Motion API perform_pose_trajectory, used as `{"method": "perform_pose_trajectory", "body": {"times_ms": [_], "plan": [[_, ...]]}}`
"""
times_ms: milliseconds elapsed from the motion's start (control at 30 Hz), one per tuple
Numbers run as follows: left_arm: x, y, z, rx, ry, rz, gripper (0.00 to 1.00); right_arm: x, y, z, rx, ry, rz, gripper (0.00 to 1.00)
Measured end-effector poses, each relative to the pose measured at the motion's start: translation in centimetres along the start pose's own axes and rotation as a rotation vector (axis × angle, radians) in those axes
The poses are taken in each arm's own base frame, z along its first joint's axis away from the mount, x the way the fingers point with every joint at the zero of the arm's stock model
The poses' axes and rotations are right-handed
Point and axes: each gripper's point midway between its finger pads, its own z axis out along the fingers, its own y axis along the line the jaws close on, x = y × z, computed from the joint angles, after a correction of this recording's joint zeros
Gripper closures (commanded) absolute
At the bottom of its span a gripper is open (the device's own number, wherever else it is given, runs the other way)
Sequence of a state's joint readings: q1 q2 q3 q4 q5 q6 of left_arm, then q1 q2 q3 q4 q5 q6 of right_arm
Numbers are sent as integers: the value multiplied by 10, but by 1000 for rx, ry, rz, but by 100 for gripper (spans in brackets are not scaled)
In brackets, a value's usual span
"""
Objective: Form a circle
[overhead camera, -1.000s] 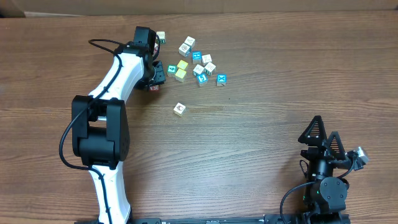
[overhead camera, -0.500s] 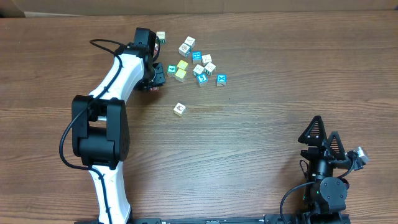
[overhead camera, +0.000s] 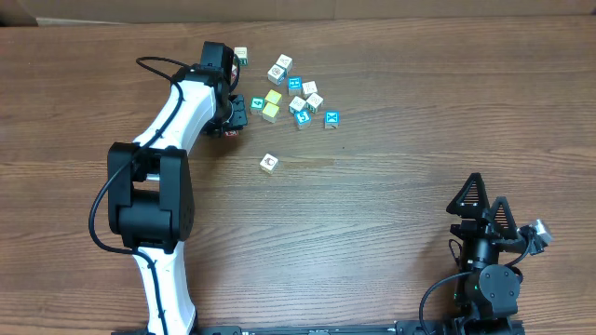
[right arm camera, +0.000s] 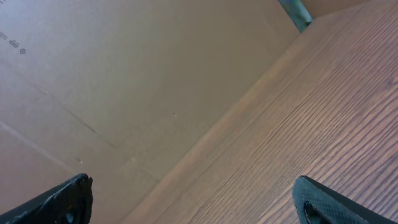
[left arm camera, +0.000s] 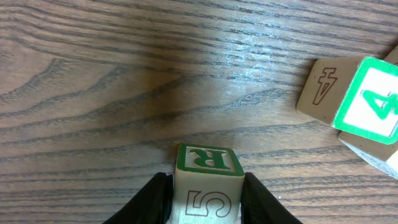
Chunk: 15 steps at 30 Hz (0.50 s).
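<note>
Left fingers (left arm camera: 157,198) are closed almost all the way, clamped on the R cube (left arm camera: 207,160). It has a green-framed R on top and a 5 on the side facing the camera, and both side faces touch the pads. It looks to be just off the counter (overhead camera: 400,140) or barely on it; can't tell which. Right fingers (overhead camera: 470,197) are spread wide and hold nothing, parked at lower right of the overhead view, well apart from every cube.

There is no ring on the counter. The circle (overhead camera: 268,163) is at most a start: one white cube alone at centre-left of the overhead view, apart from the loose scatter (overhead camera: 296,93) at upper centre.

Key relation: that lone cube lies down and to the right in the frame from the left fingers. It is near them, with bare wood between. The left arm is much the nearer one. The cube is square, so no long axis matters.

Room: open counter lies below, left and right of the lone cube, plenty for a ring. The scatter sits just right of the fingers, and in the left wrist view the green 4 cube (left arm camera: 370,102) is close at upper right, so that side is tight. The cardboard wall (overhead camera: 372,9) runs along the top of the frame, just beyond the scatter. My guess is the next move carries the R cube toward lower right and sets it beside the lone cube. The risk is clipping a scatter cube on the way.
</note>
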<state>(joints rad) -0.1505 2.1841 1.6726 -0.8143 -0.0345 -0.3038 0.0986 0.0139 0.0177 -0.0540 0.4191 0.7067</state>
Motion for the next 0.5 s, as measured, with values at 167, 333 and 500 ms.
{"method": "perform_pose_trajectory", "body": {"times_ms": [167,333,500], "plan": [[1,0,1,0,-1,1,65,0,0,0,0,0,0,0],[-3,-1,1,5,-16,22,70,0,0,0,1,0,0,0],[-3,-1,1,5,-16,27,72,0,0,0,0,0,0,0]]}}
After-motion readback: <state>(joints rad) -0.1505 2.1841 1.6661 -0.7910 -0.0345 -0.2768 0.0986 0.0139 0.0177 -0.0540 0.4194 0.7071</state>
